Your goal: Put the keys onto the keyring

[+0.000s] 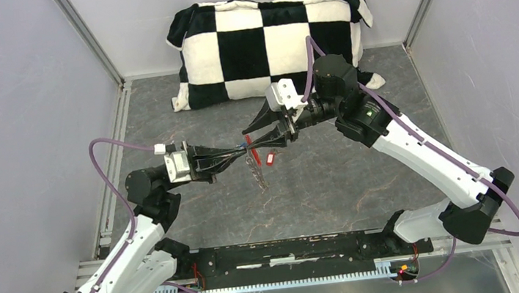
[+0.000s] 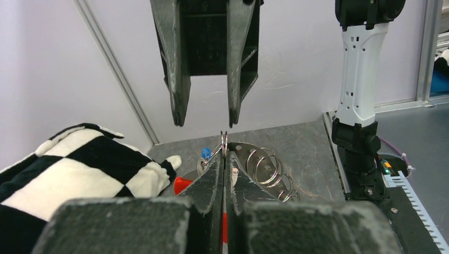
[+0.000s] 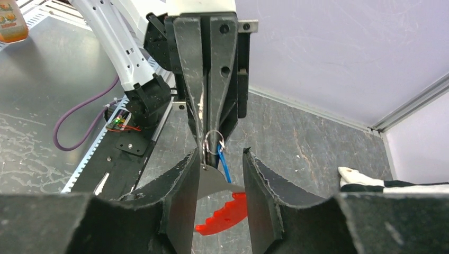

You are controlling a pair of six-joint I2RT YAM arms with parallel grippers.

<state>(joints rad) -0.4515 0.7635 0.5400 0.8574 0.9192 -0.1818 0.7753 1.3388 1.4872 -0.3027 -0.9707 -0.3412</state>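
Left gripper is clamped shut on the keyring, which is held up above the worktop, near its middle. For the threading to go well, that clamp should be firm and the ring presented edge-on to the other arm, so that the split in the wire can be reached. The right gripper is open, with its jaws set either side of the ring; no contact can be made out. A key should be pinched close to its hole and slid along the wire in line with the loop. A slanted push is judged likely to twist the ring out of the pinch.

The ring is seen as a small loop of thin silver wire, caught right at the tips. Below it hang a flat metal strip with several rings on it, a narrow blue tag and a red tag with a toothed edge. These already hang from the ring. Coiled silver loops are seen just behind the ring from the left wrist; they belong to the metal strip.
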